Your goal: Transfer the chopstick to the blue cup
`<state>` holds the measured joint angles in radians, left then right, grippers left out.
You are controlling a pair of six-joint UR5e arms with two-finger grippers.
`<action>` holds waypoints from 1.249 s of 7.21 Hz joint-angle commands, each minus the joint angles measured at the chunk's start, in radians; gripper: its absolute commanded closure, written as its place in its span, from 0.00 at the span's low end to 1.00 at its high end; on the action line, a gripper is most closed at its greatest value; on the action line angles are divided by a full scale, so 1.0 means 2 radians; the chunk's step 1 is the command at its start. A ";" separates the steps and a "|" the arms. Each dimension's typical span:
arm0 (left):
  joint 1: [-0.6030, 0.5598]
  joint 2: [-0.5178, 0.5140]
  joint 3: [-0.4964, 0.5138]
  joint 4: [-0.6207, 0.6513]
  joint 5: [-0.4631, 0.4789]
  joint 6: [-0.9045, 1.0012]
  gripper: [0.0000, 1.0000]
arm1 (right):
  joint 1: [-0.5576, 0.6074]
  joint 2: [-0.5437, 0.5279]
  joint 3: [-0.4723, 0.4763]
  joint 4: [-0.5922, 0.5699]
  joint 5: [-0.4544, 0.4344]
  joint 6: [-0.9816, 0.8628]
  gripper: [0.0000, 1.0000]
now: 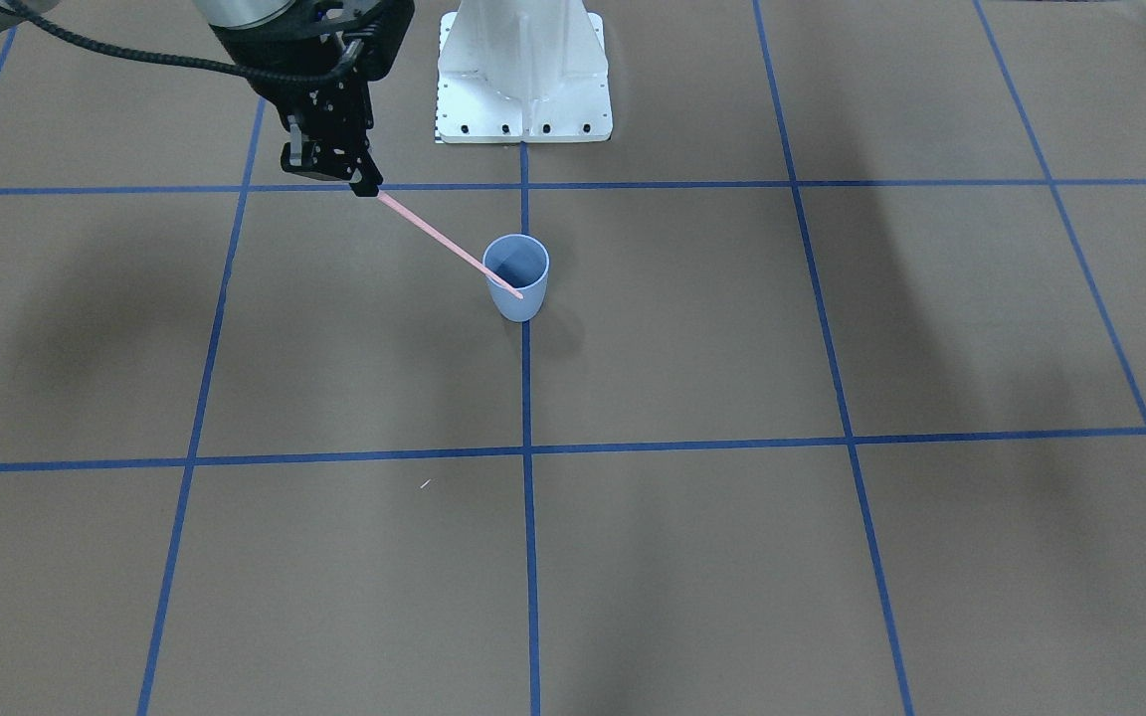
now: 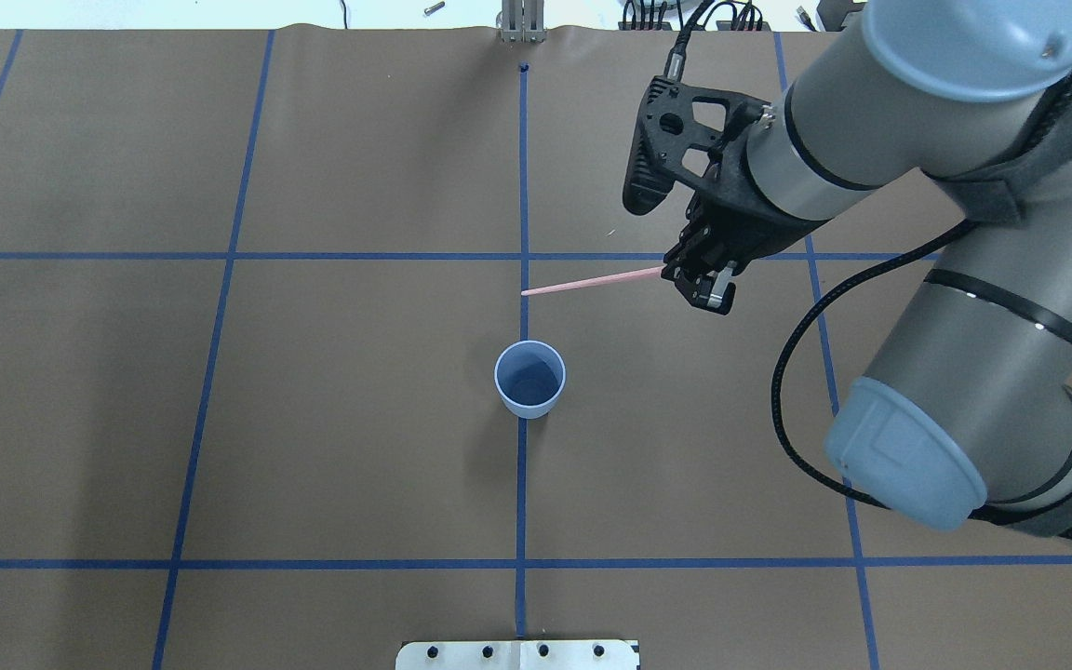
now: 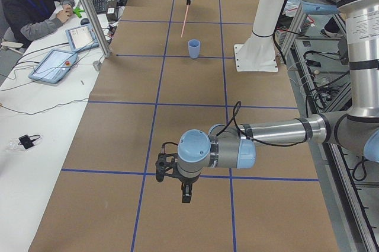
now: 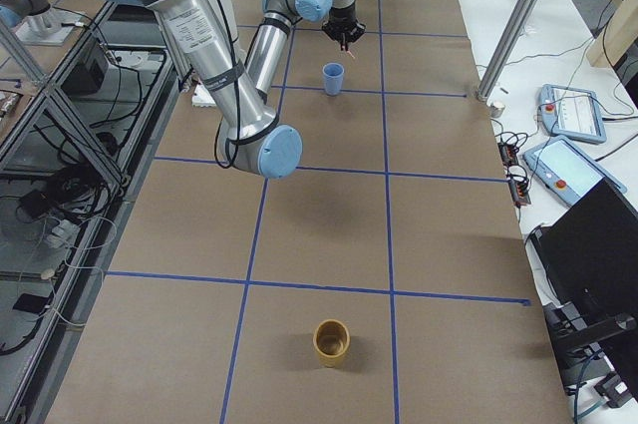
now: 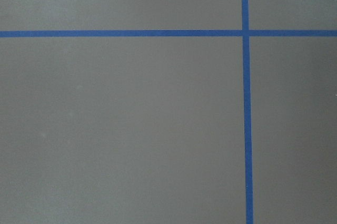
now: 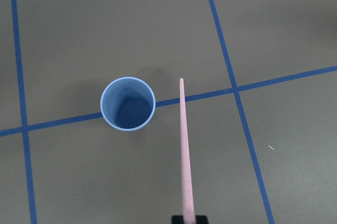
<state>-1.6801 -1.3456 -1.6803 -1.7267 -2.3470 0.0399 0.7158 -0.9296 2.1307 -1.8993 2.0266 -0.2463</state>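
Right gripper clamping chopstick aloft, blue cup upright nearby

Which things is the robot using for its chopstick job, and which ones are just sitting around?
For the job:
the chopstick, held in the right gripper
the blue cup, standing upright and empty

Just lying about:
the tan cup, far from the blue one
the tablets
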 commanded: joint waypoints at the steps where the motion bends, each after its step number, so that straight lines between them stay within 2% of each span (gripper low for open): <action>1: 0.000 0.000 0.005 0.000 0.000 0.000 0.02 | -0.036 0.017 0.007 -0.053 -0.044 -0.001 1.00; 3: 0.000 0.000 0.006 0.000 0.000 0.000 0.02 | -0.047 0.017 0.029 -0.083 -0.045 -0.003 1.00; 9: 0.000 0.000 0.005 0.000 -0.001 0.000 0.02 | -0.098 0.015 0.021 -0.090 -0.103 -0.002 1.00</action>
<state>-1.6797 -1.3453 -1.6704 -1.7273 -2.3476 0.0399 0.5421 -0.9019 2.1774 -2.0786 1.8496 -0.2513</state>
